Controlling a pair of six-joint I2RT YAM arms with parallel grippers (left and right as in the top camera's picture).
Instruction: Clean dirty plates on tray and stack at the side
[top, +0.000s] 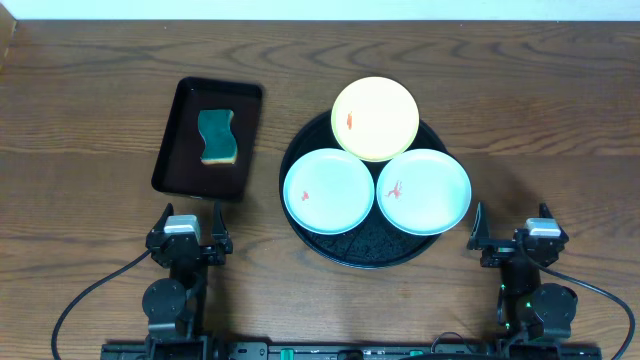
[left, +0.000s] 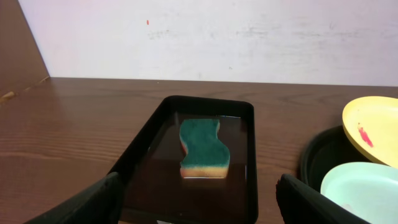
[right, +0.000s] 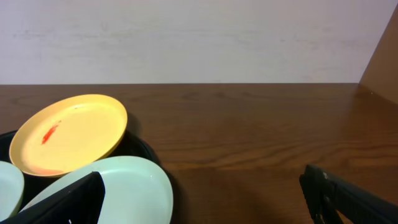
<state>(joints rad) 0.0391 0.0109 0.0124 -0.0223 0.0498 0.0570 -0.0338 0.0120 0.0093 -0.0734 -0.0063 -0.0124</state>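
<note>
The left gripper (top: 190, 212) and right gripper (top: 511, 214) are spread wide, holding nothing. I think the left should pinch the green wavy sponge (top: 217, 137) across its middle.

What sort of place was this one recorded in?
Probably a lab bench staged as a dishwashing station, not a real kitchen: a wooden table against a blank wall, a sponge in a rectangular tray, smeared plates on a round black tray.

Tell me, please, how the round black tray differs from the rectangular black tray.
The round tray is wider than the rectangular tray. The round tray holds three smeared plates; the rectangular tray holds one sponge. Both are black with raised rims and sit on the table.
</note>
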